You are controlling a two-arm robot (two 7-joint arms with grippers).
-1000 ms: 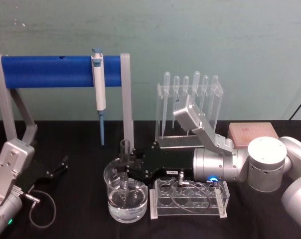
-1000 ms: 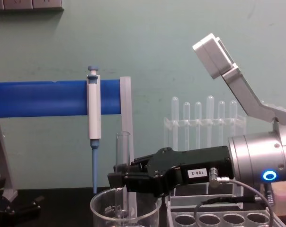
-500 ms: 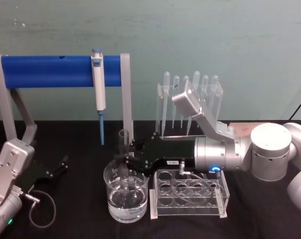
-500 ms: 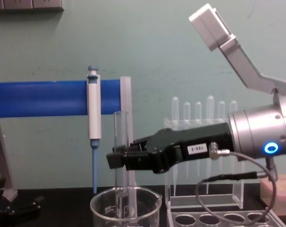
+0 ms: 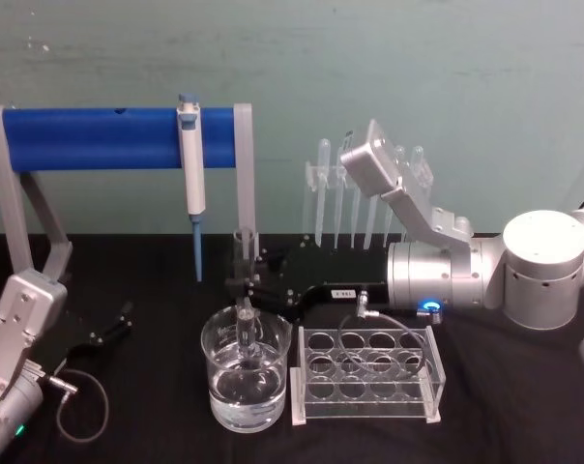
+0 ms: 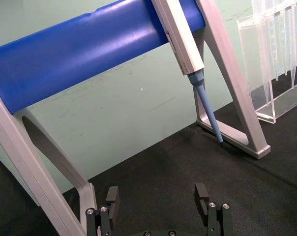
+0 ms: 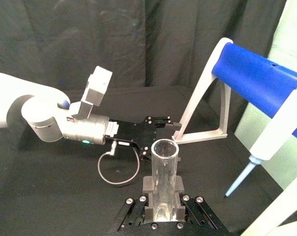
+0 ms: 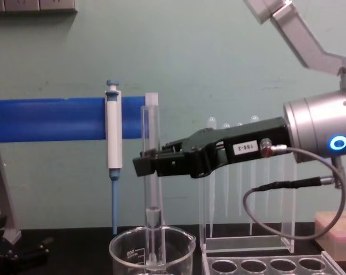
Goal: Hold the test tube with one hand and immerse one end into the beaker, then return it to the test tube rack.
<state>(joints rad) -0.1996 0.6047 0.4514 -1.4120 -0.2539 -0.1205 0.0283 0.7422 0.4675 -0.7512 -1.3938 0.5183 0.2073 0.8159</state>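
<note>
The test tube (image 5: 242, 246) stands upright, and my right gripper (image 5: 240, 285) is shut on its middle, reaching in from the right. In the chest view the test tube (image 8: 152, 189) has its rounded lower end just inside the rim of the beaker (image 8: 121, 252). The beaker (image 5: 224, 396) stands on the black table with clear liquid in its lower half. In the right wrist view the test tube (image 7: 164, 172) rises between the pads of my right gripper (image 7: 164, 209). At the table's left, my left gripper (image 6: 157, 201) rests open and holds nothing.
A clear rack with round holes (image 5: 365, 379) stands just right of the beaker. Behind it is a stand of plastic pipettes (image 5: 323, 184). A white-and-blue pipettor (image 5: 190, 179) hangs from a blue bar on grey legs (image 5: 99, 138) behind the beaker.
My right gripper has risen with the test tube held upright, so the tube's lower end has come up from deep in the beaker to near its rim. The left arm has not moved.
</note>
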